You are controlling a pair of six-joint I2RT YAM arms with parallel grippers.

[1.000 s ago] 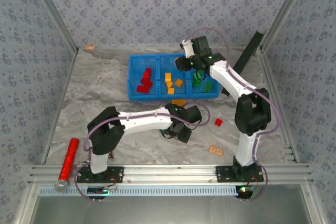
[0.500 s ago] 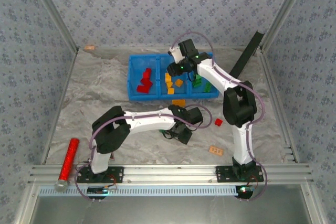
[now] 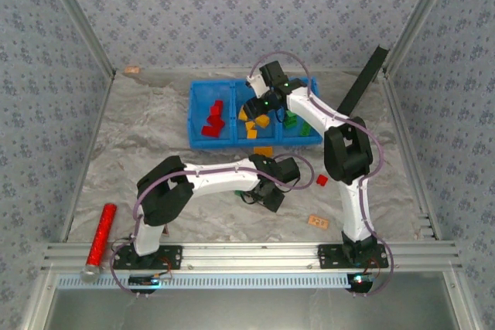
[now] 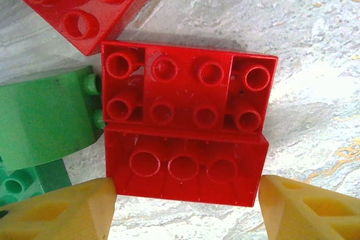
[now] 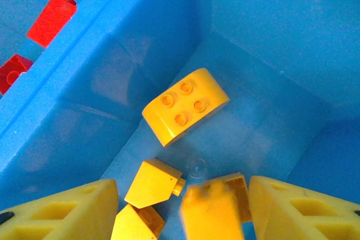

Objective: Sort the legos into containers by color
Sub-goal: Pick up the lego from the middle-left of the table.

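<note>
My left gripper (image 4: 185, 209) (image 3: 264, 193) is low over the table, open, its yellow fingertips (image 4: 62, 209) flanking a red oblong lego (image 4: 185, 168) lying on its side. A second red lego (image 4: 188, 91) lies studs-up against it, with green legos (image 4: 45, 116) to the left. My right gripper (image 5: 183, 212) (image 3: 259, 110) hangs open over the middle container (image 5: 270, 111) of the blue tray (image 3: 198, 143). A blurred yellow lego (image 5: 209, 213) is loose between its fingers, above several yellow legos (image 5: 185, 105). Red legos (image 3: 213, 119) fill the left container and green legos (image 3: 298, 124) the right.
A small red brick (image 3: 322, 180) and a pale tan block (image 3: 318, 222) lie on the table to the right of my left gripper. An orange brick (image 3: 264, 150) sits by the tray's front wall. A shiny red cylinder (image 3: 101, 231) lies near left, a black strip (image 3: 363, 83) leans far right.
My right gripper has moved slightly left and down over the middle container and opened, letting go of a yellow lego. The left gripper has hardly moved.
</note>
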